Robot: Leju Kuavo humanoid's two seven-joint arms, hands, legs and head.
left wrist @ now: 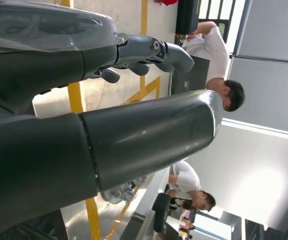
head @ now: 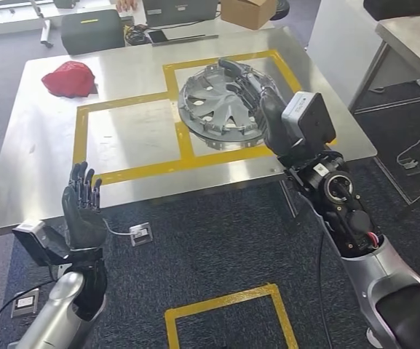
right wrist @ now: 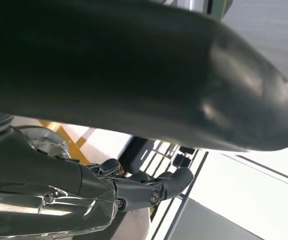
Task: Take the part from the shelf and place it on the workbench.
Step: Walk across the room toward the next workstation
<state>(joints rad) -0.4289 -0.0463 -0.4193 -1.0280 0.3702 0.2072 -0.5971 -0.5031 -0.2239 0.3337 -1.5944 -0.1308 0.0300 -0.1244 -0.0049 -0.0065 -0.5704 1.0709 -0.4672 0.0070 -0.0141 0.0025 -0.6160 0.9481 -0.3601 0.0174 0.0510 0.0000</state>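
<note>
the silver spoked wheel cover (head: 222, 98) was resting on the steel workbench (head: 42, 160) below the right hand (head: 262, 102), its fingers stretched out and open above the cover; withdrawing the right hand was judged due next; the left hand (head: 82, 207) was kept empty, fingers apart

Silver arms with exposed black joints and red wiring; dark many-fingered left hand (head: 83, 207) and right hand (head: 257, 98); grey boxy wrist cameras.

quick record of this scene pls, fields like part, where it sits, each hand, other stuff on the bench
part: silver wheel cover
location: inside the right yellow-taped square of the workbench, flat on the surface
right hand: fingers open above the wheel cover's right side, holding nothing
left hand: raised in front of the bench, fingers upright and apart, holding nothing
other items: red cloth at the far left of the bench
left taped square: bare metal
</note>
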